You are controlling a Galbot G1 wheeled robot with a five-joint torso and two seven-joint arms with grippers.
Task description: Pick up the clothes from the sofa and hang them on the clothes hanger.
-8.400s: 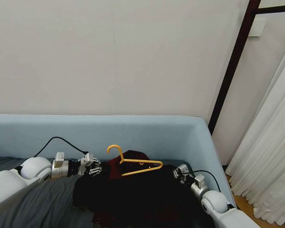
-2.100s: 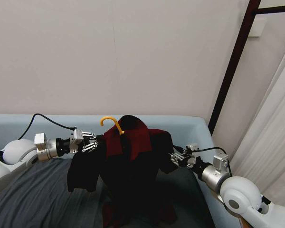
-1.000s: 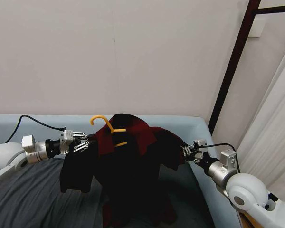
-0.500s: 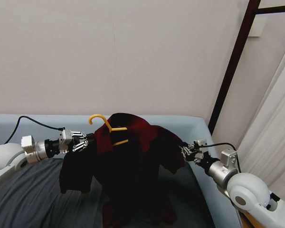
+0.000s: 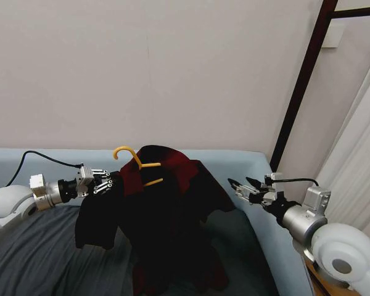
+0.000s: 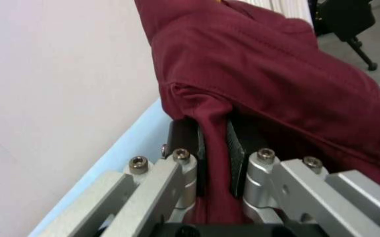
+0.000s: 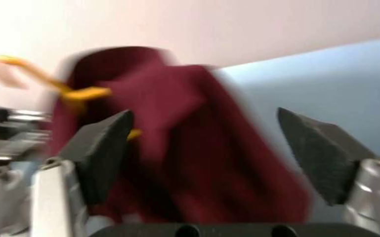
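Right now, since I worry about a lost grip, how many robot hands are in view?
2. The left hand is shut on the shirt near the yellow hanger; the right hand is open, just off the shirt's other side.

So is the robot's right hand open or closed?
Open: the right gripper's fingers stand wide apart, holding nothing; the red garment hangs beyond them.

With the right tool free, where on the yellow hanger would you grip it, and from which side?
Probably the bare neck just below the hook of the yellow hanger, coming from above on the robot's right. The dark red garment covers its arms, and the left tool is shut on the garment's left shoulder, blocking that side. The right tool is open, clear of it.
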